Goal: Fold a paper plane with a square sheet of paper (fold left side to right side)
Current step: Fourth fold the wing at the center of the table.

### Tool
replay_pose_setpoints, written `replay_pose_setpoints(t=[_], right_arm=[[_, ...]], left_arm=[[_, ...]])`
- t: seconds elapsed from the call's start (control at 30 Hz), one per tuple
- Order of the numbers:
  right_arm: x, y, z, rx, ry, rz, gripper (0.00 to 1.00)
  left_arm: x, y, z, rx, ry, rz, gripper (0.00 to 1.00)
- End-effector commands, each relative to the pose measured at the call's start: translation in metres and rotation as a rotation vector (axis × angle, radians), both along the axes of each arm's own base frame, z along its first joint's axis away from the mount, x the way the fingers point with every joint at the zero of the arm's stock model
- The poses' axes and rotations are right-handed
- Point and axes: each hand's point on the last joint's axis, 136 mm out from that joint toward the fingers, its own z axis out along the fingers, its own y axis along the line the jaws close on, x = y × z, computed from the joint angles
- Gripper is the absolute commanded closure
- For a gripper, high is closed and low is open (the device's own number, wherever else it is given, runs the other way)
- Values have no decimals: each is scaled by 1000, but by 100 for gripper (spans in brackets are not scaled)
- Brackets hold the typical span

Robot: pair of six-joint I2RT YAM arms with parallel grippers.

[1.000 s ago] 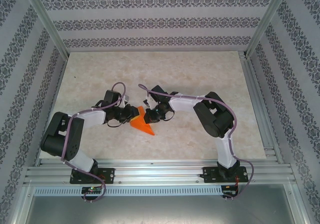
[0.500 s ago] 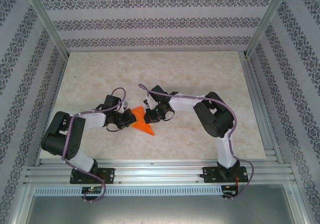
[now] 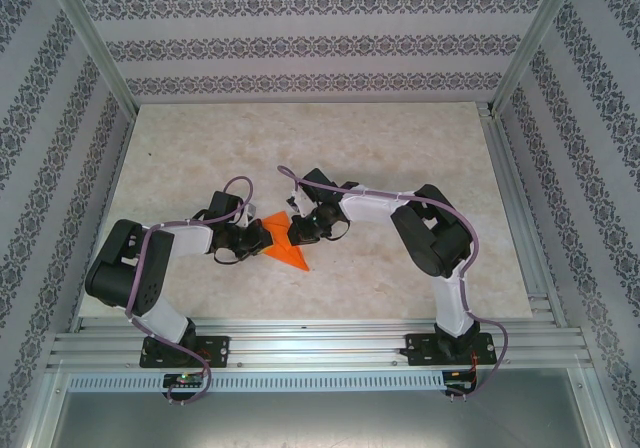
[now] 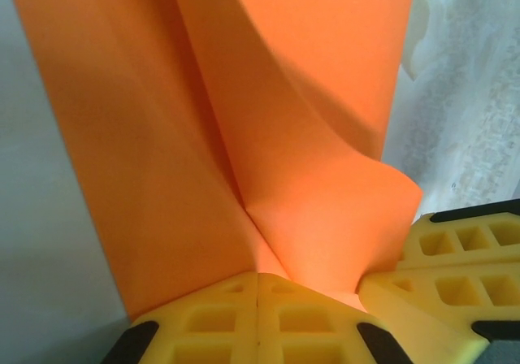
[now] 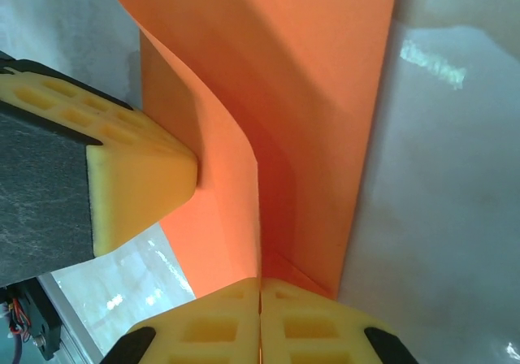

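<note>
We count one sheet, two grippers and one table; the sheet is thin, plain orange paper, creased into a pointed triangle with curling flaps, and sits on the table between the grippers. The left gripper is closed, its two yellow waffle-moulded pads pressing down on the sheet; the right gripper is clamped on the sheet's opposite side; the table is pale, marbled and glossy.

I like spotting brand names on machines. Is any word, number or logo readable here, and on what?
None readable. The folded bright orange paper is plain; the patterned grey-and-white walls carry only ornament; anything on the black arm bases is too small to read.
</note>
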Motion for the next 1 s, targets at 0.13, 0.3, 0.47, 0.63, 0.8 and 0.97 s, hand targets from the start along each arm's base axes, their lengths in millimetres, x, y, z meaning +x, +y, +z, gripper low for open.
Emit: replay_pose_setpoints(t=[0.13,0.3,0.47,0.63,0.8,0.97], right_arm=[[7,-4,3,-4,-19,-18,92],[8,-7,-3,-15,-13,-31,92],[8,-9,-8,-30,-8,-35,92],[7,-10,-14,-35,5,-31,92],[3,-11,-23,-49,24,-30,92],[-1,-10,-28,-57,35,-24,92]], left_arm=[[-12,7,-22,73,48,-11,96],[-13,8,-23,78,50,-12,96],[-13,9,-23,81,50,-12,96],[-13,8,-22,80,50,-13,96],[-12,8,-22,78,48,-15,96],[-12,8,-21,79,49,-16,96]])
